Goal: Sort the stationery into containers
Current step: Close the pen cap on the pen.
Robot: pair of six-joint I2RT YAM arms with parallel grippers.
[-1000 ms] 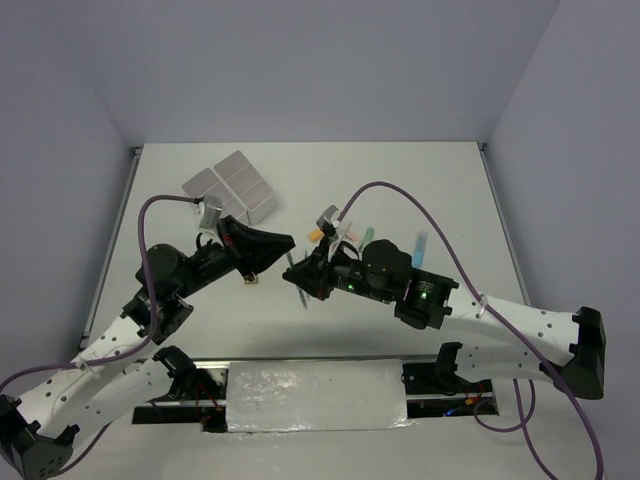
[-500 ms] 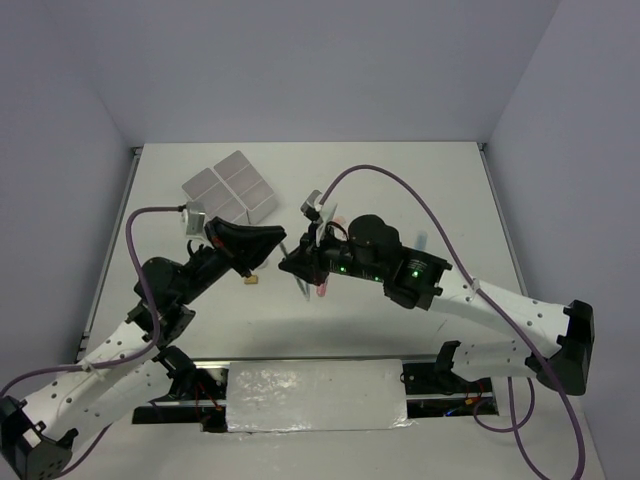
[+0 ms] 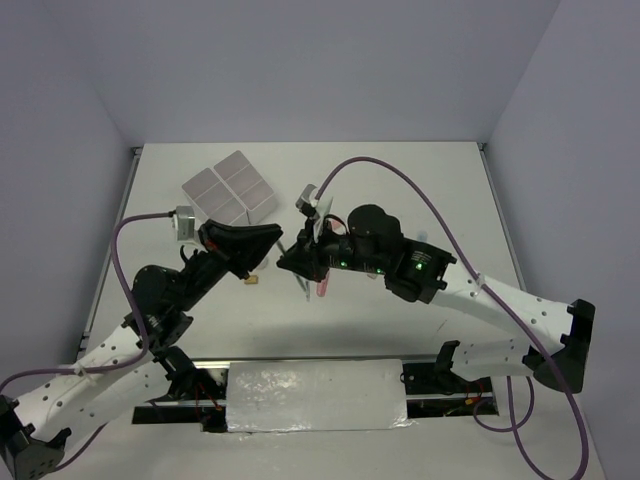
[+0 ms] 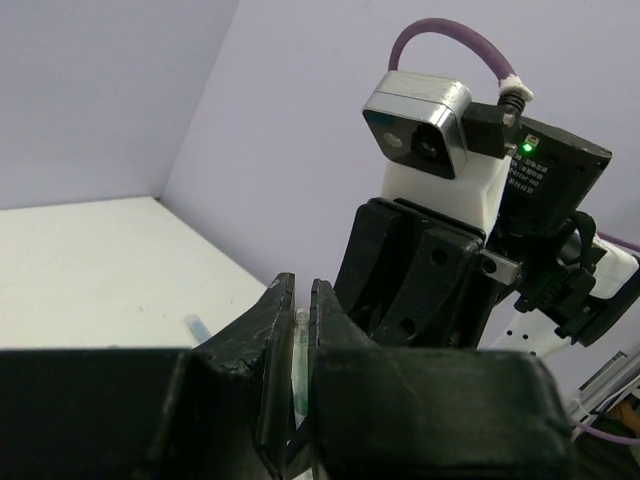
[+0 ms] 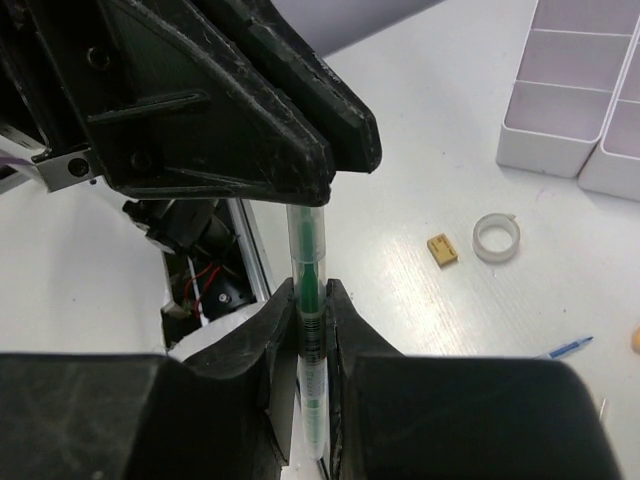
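My right gripper (image 5: 308, 292) is clamped narrow around the barrel of a green marker (image 5: 306, 245), held in the air over the middle of the table. My left gripper (image 4: 297, 292) is just starting to open at that marker's clear-capped end. The white containers (image 3: 230, 187) sit toward the table's far left corner, and the tape ring (image 5: 496, 238) and tan eraser (image 5: 441, 249) lie side by side on the table.

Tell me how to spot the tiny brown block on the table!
Find the white containers at the far left of the table. In front of them lies a clear tape ring, and beside it, not touching, the tan eraser. It is boxy, not round.
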